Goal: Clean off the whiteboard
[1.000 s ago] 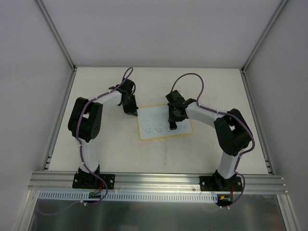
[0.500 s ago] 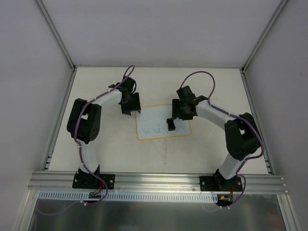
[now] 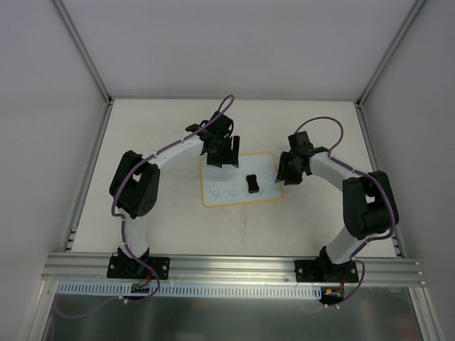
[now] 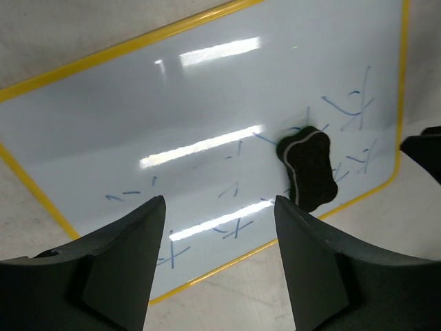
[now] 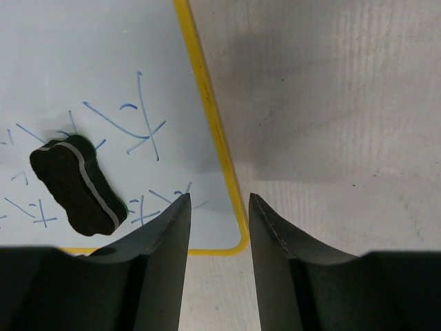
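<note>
The whiteboard [image 3: 227,174], white with a yellow border, lies flat mid-table with blue scribbles along its near part. A small black eraser [image 3: 251,183] lies loose on it, apart from both grippers. My left gripper [image 3: 222,158] hovers over the board's far-left edge, open and empty. In the left wrist view the whiteboard [image 4: 172,110] and the eraser [image 4: 308,167] lie beyond the left gripper [image 4: 219,201]. My right gripper [image 3: 288,174] is at the board's right edge, open with nothing between its fingers. The right wrist view shows the right gripper [image 5: 219,196] over the whiteboard [image 5: 83,55] corner, with the eraser [image 5: 76,186] to its left.
The white table [image 3: 163,227] is enclosed by pale walls on three sides. An aluminium rail [image 3: 234,266] carrying both arm bases runs along the near edge.
My right gripper let go of the eraser on the board and drew back right to the board's edge. The left gripper opened and moved right over the board's far edge.
</note>
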Robot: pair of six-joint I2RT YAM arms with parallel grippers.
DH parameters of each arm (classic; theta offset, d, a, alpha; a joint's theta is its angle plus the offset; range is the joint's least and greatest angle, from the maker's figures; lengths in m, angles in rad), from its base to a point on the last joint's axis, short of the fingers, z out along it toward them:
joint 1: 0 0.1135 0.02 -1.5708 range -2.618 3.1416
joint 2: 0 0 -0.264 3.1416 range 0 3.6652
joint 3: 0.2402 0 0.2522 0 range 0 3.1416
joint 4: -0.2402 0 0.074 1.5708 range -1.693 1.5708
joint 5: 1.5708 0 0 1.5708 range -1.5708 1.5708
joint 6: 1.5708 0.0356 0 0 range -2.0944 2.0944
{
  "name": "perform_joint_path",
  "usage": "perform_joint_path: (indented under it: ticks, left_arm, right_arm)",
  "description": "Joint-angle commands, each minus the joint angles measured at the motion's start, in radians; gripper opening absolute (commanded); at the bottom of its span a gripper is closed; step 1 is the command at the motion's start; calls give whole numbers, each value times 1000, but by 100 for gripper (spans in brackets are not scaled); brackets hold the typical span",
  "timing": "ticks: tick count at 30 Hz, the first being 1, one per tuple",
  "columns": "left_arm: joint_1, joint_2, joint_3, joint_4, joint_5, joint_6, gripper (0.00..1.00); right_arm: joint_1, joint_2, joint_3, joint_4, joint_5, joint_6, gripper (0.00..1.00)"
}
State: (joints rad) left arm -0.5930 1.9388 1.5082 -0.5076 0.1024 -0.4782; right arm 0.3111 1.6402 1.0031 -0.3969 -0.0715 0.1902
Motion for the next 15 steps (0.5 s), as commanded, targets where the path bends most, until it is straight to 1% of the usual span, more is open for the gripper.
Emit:
perform_joint_path:
  ticks: [1, 4, 7, 10, 12, 15]
  left_arm:
    - [-22, 23, 66, -17, 17, 20, 65]
    - [-51, 40, 89, -19, 8, 21, 65]
    - [-70, 49, 93, -22, 3, 24, 65]
    - [-79, 43, 77, -23, -10, 20, 65]
    - [-82, 37, 61, -26, -23, 16, 65]
    - [-88, 34, 44, -28, -39, 13, 65]
  right_arm:
    - [-9, 44, -6, 49, -45, 3, 41]
    - [-9, 85, -9, 72, -79, 6, 40]
    - [-6, 92, -35, 110, -128, 23, 40]
    - [6, 76, -80, 153, -168, 45, 37]
    - [25, 58, -102, 174, -186, 57, 33]
    - [52, 38, -118, 194, -188, 77, 30]
